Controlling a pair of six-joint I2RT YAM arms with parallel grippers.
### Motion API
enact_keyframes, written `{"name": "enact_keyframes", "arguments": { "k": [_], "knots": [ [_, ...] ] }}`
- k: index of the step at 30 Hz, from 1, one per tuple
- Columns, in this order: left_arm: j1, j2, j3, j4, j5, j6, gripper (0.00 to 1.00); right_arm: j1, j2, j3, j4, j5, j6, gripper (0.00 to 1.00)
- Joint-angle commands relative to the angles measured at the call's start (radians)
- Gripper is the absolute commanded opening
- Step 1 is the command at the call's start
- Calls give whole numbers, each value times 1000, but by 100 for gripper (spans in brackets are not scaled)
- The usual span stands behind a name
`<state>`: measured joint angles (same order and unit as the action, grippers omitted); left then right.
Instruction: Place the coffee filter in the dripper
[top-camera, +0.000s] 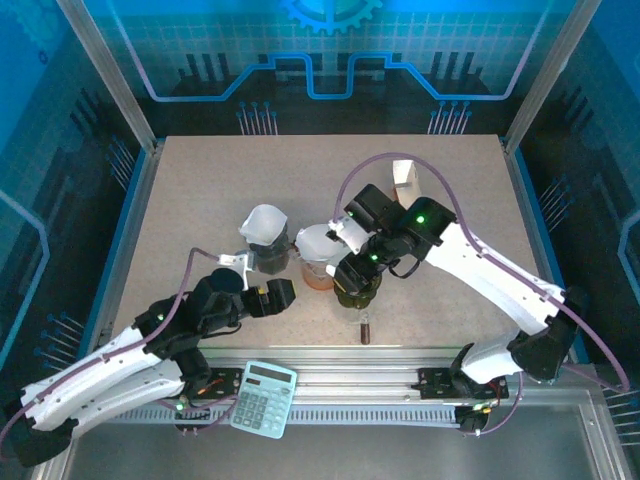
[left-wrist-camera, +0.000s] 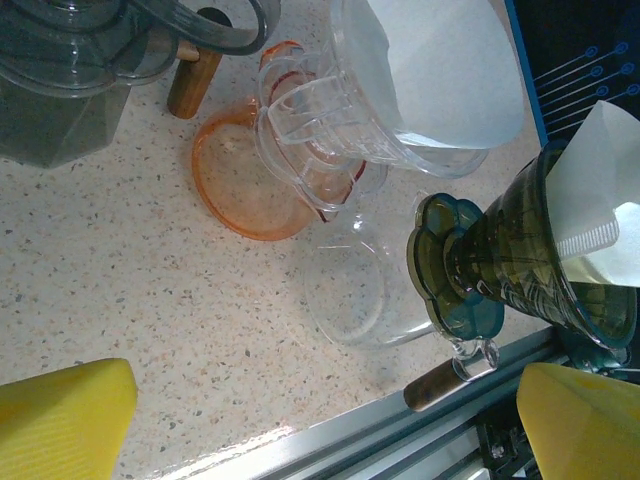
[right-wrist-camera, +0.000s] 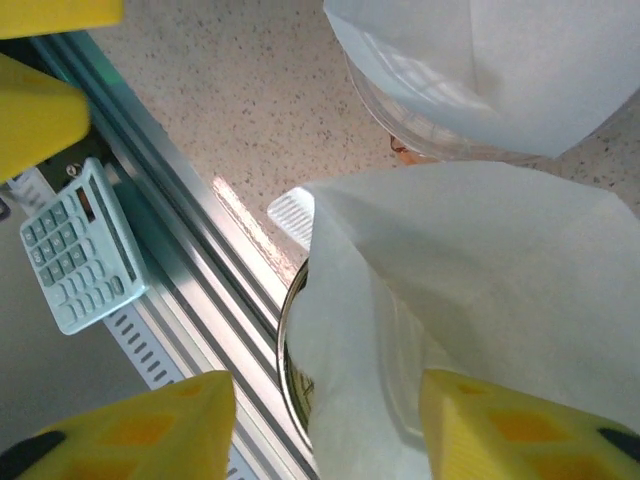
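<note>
Top view: R pincer (top-camera: 360, 282) sits right over the dark dripper (top-camera: 349, 298), L pincer (top-camera: 285, 292) wide & empty; L wrist: filter (left-wrist-camera: 600, 180) pokes from dripper ahead-right of its fingers; R wrist: jaws parted, filter btwn them in the dripper, light floppy paper, creases easily, so pinch top edge gently.

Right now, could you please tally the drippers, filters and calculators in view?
Drippers: 3
Filters: 3
Calculator: 1
Total: 7
</note>
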<state>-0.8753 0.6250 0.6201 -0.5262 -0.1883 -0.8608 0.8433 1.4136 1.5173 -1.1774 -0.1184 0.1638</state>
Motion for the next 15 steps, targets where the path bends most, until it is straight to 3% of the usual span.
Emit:
{"name": "enact_keyframes", "arguments": {
  "k": [1,5,11,15],
  "knots": [
    [4,11,36,38,28,19,99,-4,-64,-16,15,3,12,58],
    [4,41,52,69,48,24,99,-11,-128,-40,42,31,36,64],
    [4,118,106,100,73,51,98,-57,-187,-77,93,128,60,65],
    [4,178,150,112,83,64,98,-92,-165,-73,92,76,6,62]
  ]
}}
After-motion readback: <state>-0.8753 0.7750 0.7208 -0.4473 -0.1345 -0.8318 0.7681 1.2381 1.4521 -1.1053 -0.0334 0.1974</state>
